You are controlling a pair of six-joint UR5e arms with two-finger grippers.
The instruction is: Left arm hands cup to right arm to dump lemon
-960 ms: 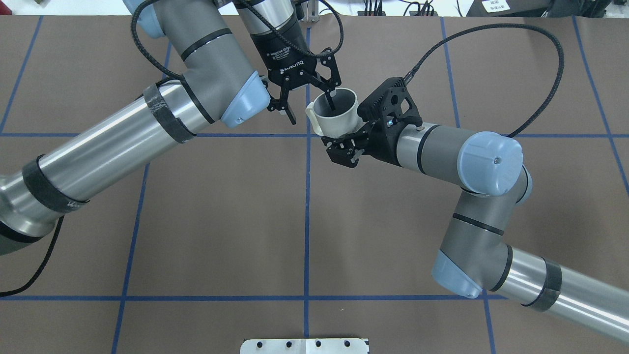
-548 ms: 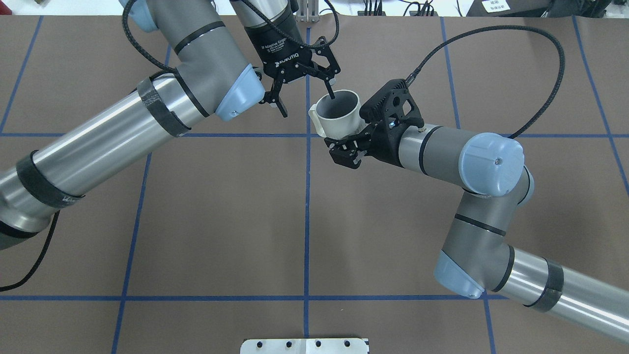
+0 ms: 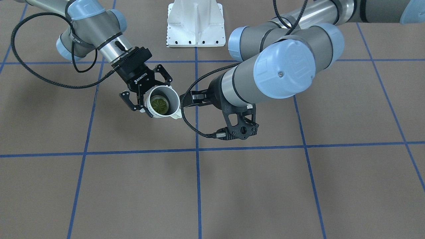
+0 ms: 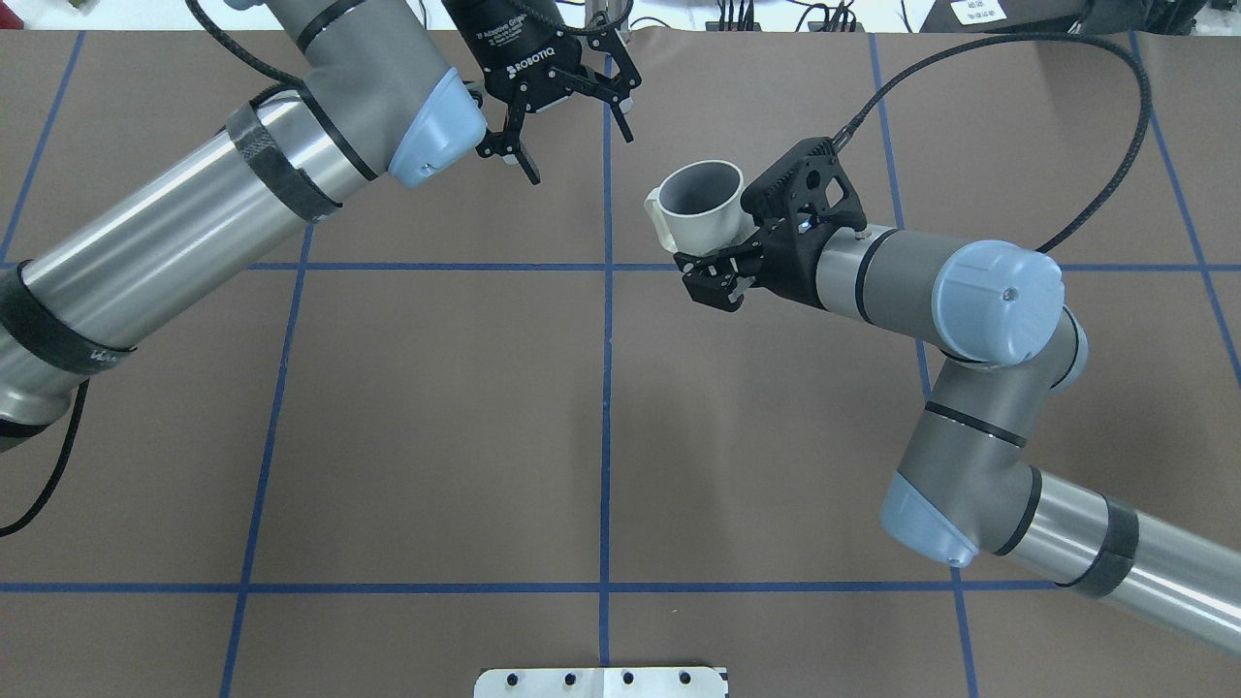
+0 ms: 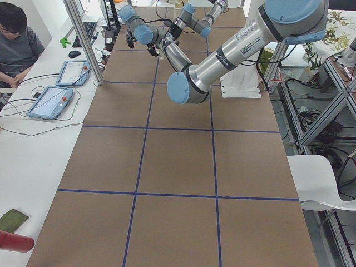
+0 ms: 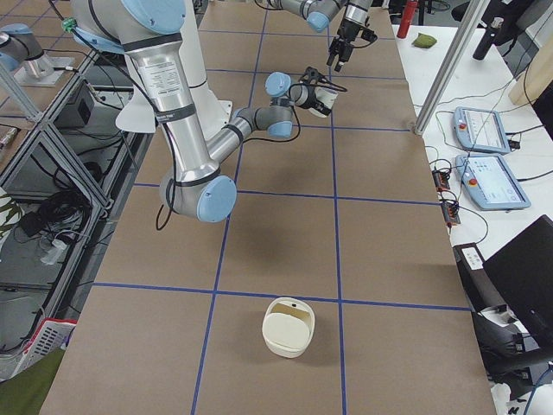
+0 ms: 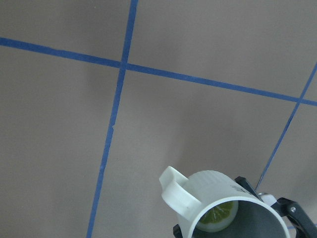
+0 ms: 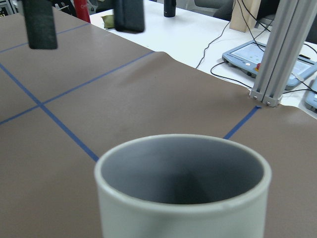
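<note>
The off-white cup [image 4: 700,208] hangs above the table past the second blue line, mouth up, handle towards the left arm. My right gripper [image 4: 722,242], on the arm with the holed black bracket, is shut on the cup's side. The left gripper [image 4: 580,155], lettered ROBOTIQ, hangs open and empty up and to the left of the cup, clear of it. The lemon [image 7: 218,218] lies inside the cup [image 7: 208,198] in the left wrist view. In the right wrist view the cup [image 8: 183,188] fills the foreground, with the left gripper's fingers [image 8: 40,25] far beyond it.
The white robot pedestal [image 4: 601,682] stands at the near table edge. A cream handled container [image 6: 289,327] sits on the table's right end. An aluminium post [image 8: 277,54] and tablets [image 6: 479,130] line the far side. A person [image 5: 16,44] sits at the side desk.
The left gripper has drawn its finger out of the cup and pulled back towards the far left. The right arm has carried the cup to the right and slightly farther away.
</note>
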